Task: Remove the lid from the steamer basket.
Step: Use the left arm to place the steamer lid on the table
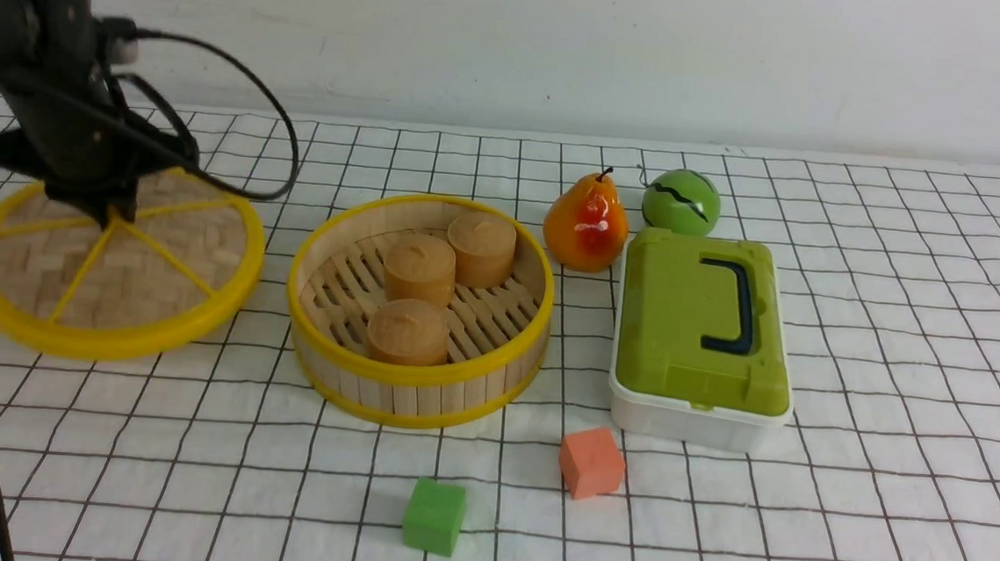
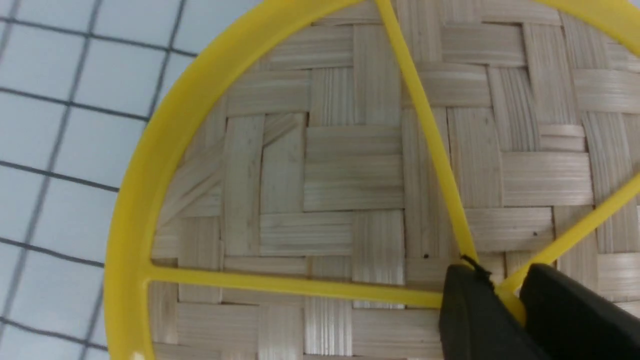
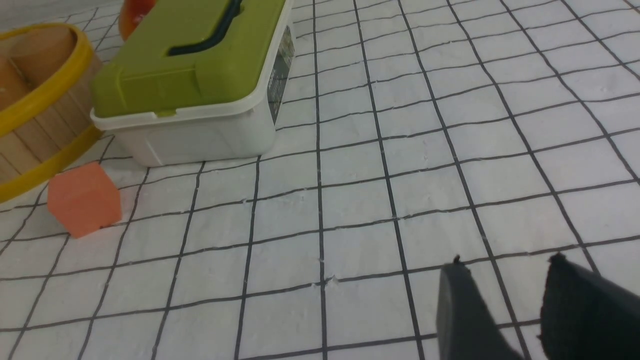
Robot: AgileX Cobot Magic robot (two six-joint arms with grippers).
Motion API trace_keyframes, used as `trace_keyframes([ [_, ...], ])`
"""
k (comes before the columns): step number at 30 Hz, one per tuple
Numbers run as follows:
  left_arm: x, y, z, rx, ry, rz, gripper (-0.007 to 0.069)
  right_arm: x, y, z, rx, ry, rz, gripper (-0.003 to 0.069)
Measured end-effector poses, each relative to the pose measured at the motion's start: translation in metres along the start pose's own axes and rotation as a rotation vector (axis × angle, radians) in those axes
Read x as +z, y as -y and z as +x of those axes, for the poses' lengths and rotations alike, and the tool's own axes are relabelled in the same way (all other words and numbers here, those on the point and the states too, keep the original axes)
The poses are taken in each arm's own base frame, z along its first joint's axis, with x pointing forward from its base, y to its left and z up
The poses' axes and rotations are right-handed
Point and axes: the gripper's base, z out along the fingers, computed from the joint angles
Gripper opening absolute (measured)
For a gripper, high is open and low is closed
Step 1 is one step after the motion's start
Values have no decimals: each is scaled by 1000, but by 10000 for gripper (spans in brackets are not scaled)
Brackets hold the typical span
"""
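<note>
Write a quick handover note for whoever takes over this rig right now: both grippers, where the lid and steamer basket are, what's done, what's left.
Left gripper: shut on the hub of the flat round woven-bamboo lid with the yellow rim.
Right gripper: open, empty, over the checked cloth.
Lid: off the basket, to its left and apart from it. I cannot tell whether it touches the cloth.
Round wooden-slat steamer basket with yellow rims: uncovered, three tan round pieces inside.
Done: lid removed.
Left: probably just set the lid down and release.
</note>
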Motion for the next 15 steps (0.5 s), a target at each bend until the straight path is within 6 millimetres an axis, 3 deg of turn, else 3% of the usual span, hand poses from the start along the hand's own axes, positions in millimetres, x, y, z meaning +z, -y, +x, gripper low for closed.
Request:
trace_keyframes([
  [2, 20, 3, 8, -13, -23, 8, 105, 0, 0, 0, 0, 0, 0, 240],
  [7, 25, 4, 9, -17, -19, 19, 182, 0, 0, 0, 0, 0, 0, 240],
  [8, 24, 5, 7, -16, -7, 22, 301, 0, 0, 0, 0, 0, 0, 240],
  [10, 24, 5, 7, -17, -9, 24, 356, 0, 0, 0, 0, 0, 0, 240],
  [14, 13, 4, 6, -28, -3, 31, 399, 0, 0, 0, 0, 0, 0, 240],
  [15, -5, 3, 2, -38, 22, 48, 376, 0, 0, 0, 0, 0, 0, 240],
])
